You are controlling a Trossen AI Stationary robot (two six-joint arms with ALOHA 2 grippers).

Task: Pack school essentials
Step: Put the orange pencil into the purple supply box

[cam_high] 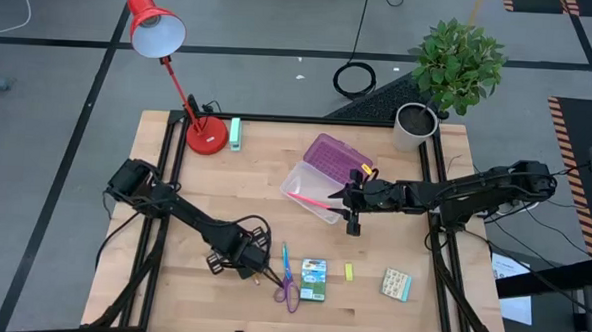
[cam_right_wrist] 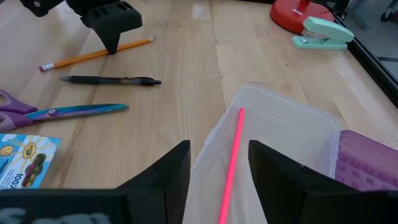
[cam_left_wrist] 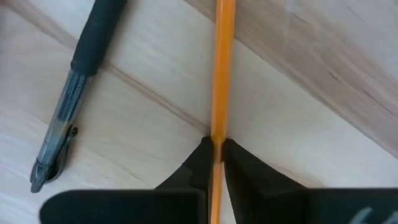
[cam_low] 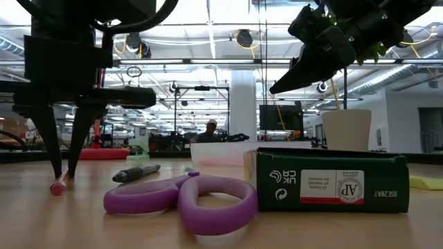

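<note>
Left gripper (cam_high: 255, 267) down at the table's front, fingers (cam_left_wrist: 198, 163) closed around the orange pencil (cam_left_wrist: 221, 68); black pen (cam_right_wrist: 111, 79) just beside that pencil, apart from it; purple-handled scissors (cam_high: 287, 278) next along the front edge, then the green crayon box (cam_high: 314, 279), the tiny yellow eraser (cam_high: 349, 271) and the small patterned pack (cam_high: 396, 283), each lying apart from its neighbour. Right gripper (cam_high: 353, 203) hovering over the clear case (cam_right_wrist: 292, 134) near the table's middle, fingers (cam_right_wrist: 166, 174) spread with nothing between them; pink pencil (cam_right_wrist: 231, 167) resting slantwise inside that case, purple lid (cam_high: 339, 155) hinged open on its far side. Red lamp (cam_high: 205, 134), mint-green stapler (cam_right_wrist: 322, 32) and potted plant (cam_high: 450, 68) along the back edge.
</note>
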